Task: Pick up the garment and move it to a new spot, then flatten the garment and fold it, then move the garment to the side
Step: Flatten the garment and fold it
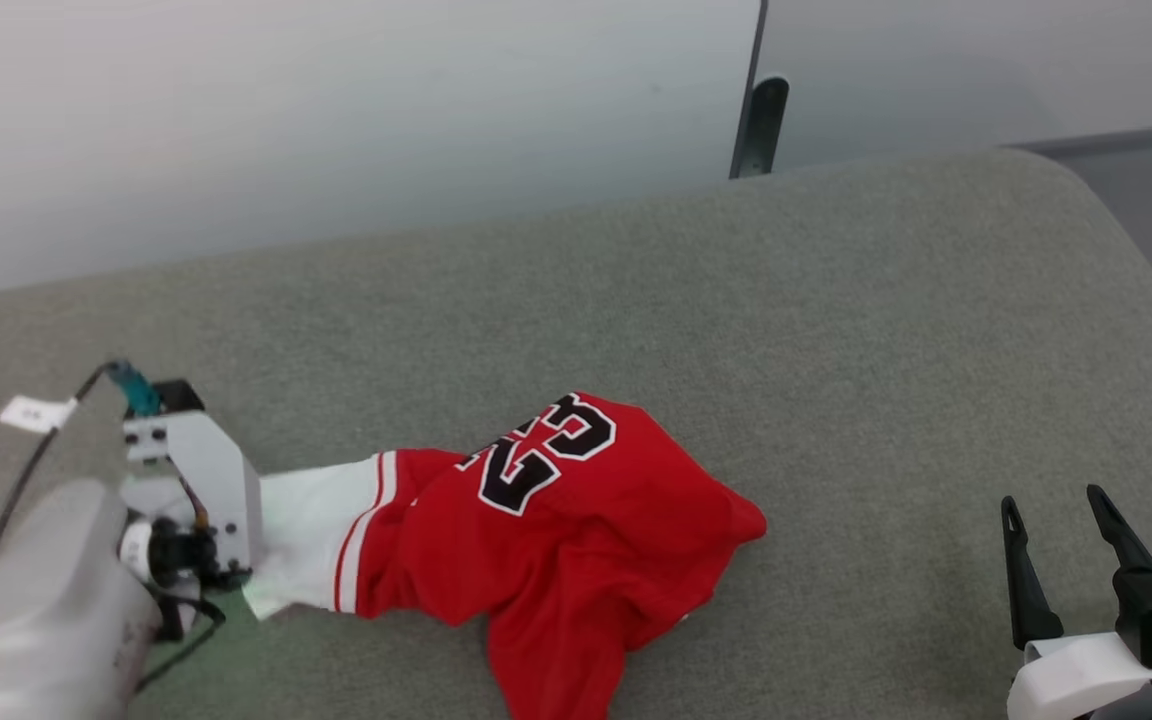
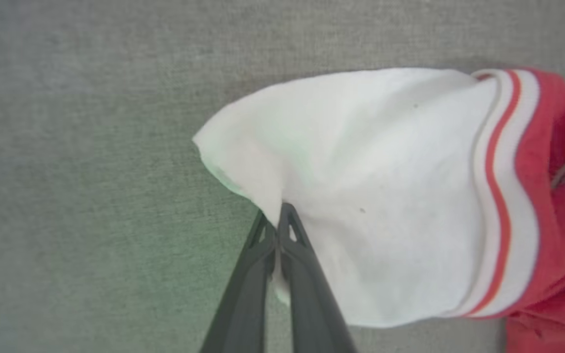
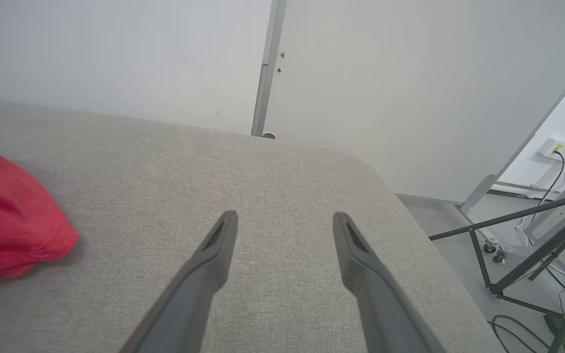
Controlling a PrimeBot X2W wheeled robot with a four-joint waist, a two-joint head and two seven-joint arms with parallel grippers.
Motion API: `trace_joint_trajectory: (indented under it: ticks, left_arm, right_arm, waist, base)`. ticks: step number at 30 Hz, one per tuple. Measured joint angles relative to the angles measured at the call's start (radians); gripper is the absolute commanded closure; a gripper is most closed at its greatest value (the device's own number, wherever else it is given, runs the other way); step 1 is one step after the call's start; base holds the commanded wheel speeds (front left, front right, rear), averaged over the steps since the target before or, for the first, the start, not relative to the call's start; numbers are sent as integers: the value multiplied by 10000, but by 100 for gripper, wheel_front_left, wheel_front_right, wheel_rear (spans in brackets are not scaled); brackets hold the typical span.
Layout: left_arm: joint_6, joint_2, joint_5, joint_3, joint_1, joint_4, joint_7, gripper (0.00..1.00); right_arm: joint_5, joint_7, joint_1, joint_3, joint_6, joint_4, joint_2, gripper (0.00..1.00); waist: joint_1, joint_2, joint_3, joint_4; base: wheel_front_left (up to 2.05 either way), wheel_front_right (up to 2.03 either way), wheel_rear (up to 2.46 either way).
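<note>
Garment (image 1: 556, 530) in the head view: a crumpled red jersey on the grey padded surface (image 1: 736, 300), near and left of centre, with a black, white-outlined 23 facing up. Its white sleeve, trimmed in red and white stripes, stretches left to the left gripper (image 1: 248, 585), whose pale forearm comes in from the near left corner. The right gripper (image 1: 1056, 515) stands at the near right, fingers spread, well apart from the cloth.

In the left wrist view the dark fingers (image 2: 307, 274) are pressed together, pinching the edge of the white sleeve, with the red body off to the right.

In the right wrist view the fingers (image 3: 361, 255) stand wide apart over bare padding, and the garment's red bulk lies at the left.
</note>
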State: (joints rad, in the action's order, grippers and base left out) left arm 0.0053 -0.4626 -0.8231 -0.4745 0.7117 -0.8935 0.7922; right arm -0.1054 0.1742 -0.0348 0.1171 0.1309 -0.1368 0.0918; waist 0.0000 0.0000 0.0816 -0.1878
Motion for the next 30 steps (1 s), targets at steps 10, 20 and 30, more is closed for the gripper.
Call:
trace_joint_trajectory:
  ticks: [10, 20, 30]
  left_arm:
    - [59, -825, 677, -336, 477, 1116, -128, 100]
    - [1058, -1912, 738, -169, -359, 2410, 433, 100]
    - [1342, -1578, 40, 100, -1643, 2631, 245, 61]
  right_arm:
    - [-2, -46, 288, 140, 0, 19, -31, 0]
    - [2, -73, 441, 178, 0, 33, -130, 0]
    - [73, -77, 436, 130, 0, -90, -190, 0]
  waist:
    - [0, 0, -631, 447]
    - [0, 0, -1005, 854]
    - [0, 0, -1060, 865]
  base:
    - [0, 0, 0]
    - [0, 0, 0]
    - [0, 0, 0]
